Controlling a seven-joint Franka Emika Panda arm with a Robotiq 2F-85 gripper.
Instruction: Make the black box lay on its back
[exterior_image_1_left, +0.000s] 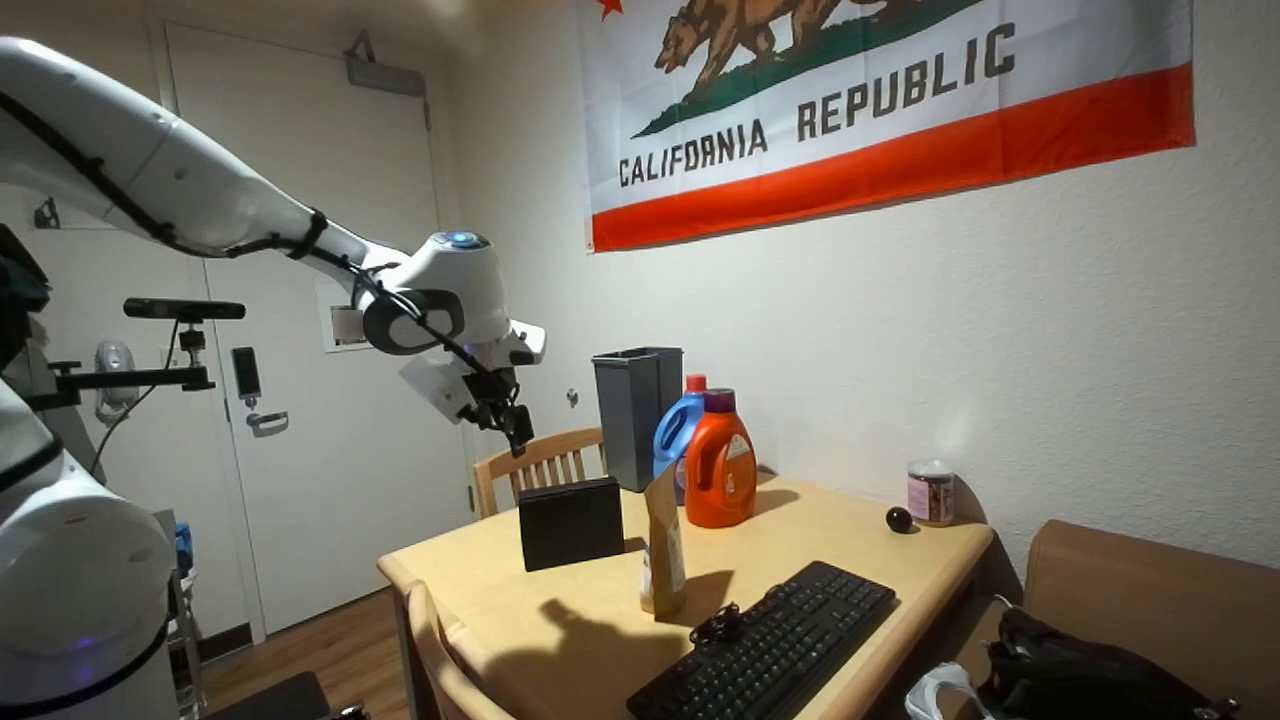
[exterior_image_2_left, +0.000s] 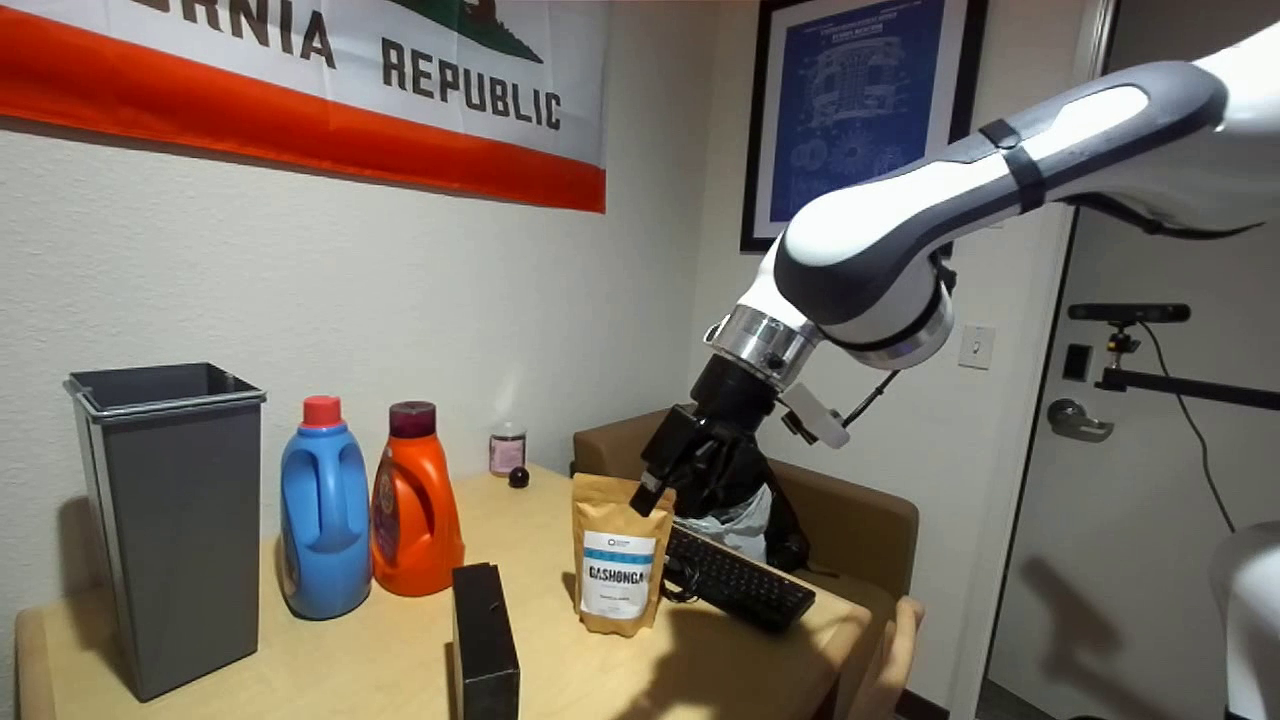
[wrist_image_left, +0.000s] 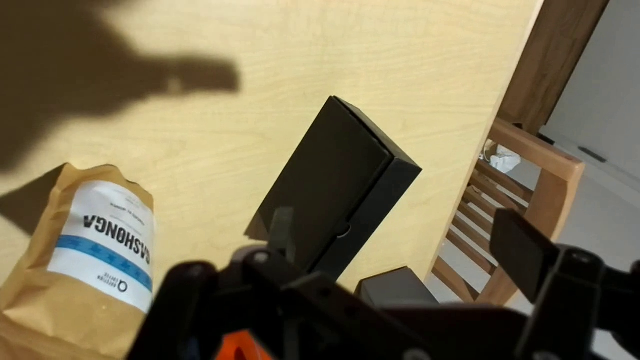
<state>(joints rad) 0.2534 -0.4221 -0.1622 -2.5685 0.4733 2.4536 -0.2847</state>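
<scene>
The black box (exterior_image_1_left: 572, 525) stands upright on a narrow edge on the table (exterior_image_1_left: 480, 590). Its broad dark face shows in that exterior view. In an exterior view its thin top edge (exterior_image_2_left: 487, 640) shows, and its lower part is cut off by the frame. In the wrist view the box (wrist_image_left: 325, 175) is seen from above, with its lower end hidden behind the gripper. My gripper (wrist_image_left: 400, 245) is open and empty, its fingers wide apart. In both exterior views the gripper (exterior_image_1_left: 517, 447) (exterior_image_2_left: 650, 497) hangs in the air above table height, apart from the box.
A brown paper bag (exterior_image_2_left: 618, 560) stands near the box, with a keyboard (exterior_image_1_left: 775, 645) beyond it. Orange (exterior_image_2_left: 415, 510) and blue (exterior_image_2_left: 325, 510) bottles and a tall grey bin (exterior_image_2_left: 180, 560) stand along the wall side. A wooden chair (wrist_image_left: 540, 200) stands at the table edge.
</scene>
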